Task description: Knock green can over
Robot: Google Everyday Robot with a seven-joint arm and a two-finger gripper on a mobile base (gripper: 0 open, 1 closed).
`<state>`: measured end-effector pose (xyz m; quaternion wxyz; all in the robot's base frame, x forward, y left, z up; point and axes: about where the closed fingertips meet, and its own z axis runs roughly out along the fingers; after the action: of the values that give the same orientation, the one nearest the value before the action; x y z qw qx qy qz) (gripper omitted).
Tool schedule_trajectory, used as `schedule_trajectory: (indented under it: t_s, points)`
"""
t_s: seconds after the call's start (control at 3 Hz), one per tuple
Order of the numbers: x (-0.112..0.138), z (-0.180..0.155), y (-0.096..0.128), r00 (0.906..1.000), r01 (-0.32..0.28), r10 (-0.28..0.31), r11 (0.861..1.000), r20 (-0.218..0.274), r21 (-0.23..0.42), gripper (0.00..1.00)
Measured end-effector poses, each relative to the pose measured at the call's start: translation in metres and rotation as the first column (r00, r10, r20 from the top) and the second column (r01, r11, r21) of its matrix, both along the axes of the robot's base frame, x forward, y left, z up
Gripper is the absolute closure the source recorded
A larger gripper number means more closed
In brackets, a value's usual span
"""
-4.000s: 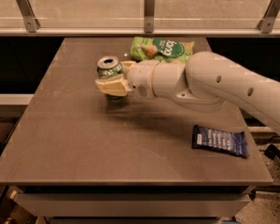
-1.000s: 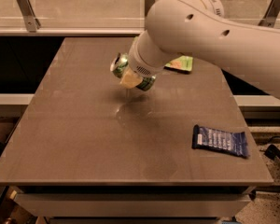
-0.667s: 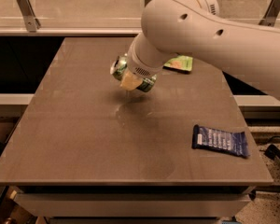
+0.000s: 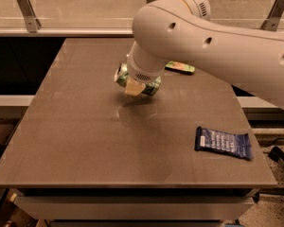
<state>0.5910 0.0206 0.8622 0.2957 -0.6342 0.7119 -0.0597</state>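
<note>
One green can (image 4: 152, 87) in end effector (image 4: 134, 85) above table (image 4: 75, 141), one bag (image 4: 180, 67), one packet (image 4: 223, 143).

Dim warm light fr. above; gripper (image 4: 136, 82) clamping green can (image 4: 153, 87) over table (image 4: 85, 141) throws soft shadow; slight blur overall

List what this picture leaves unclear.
Camera view:
- can: middle covered by the pincer, near the middle of the table; touching the table or not, unclear.
- green bag: mostly behind the arm.
- blue packet: print too small.
</note>
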Motion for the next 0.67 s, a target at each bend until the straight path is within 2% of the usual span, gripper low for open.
schedule_trajectory:
  t_s: [0.33, 0.67]
  points:
    - [-0.0019, -0.009, -0.0048, 1.0, 0.004, -0.004, 0.998, 0.003, -0.058, 1.0]
    - [-0.0041, -0.0167, -0.0106, 0.9998, 0.009, -0.006, 0.991, 0.017, -0.133, 1.0]
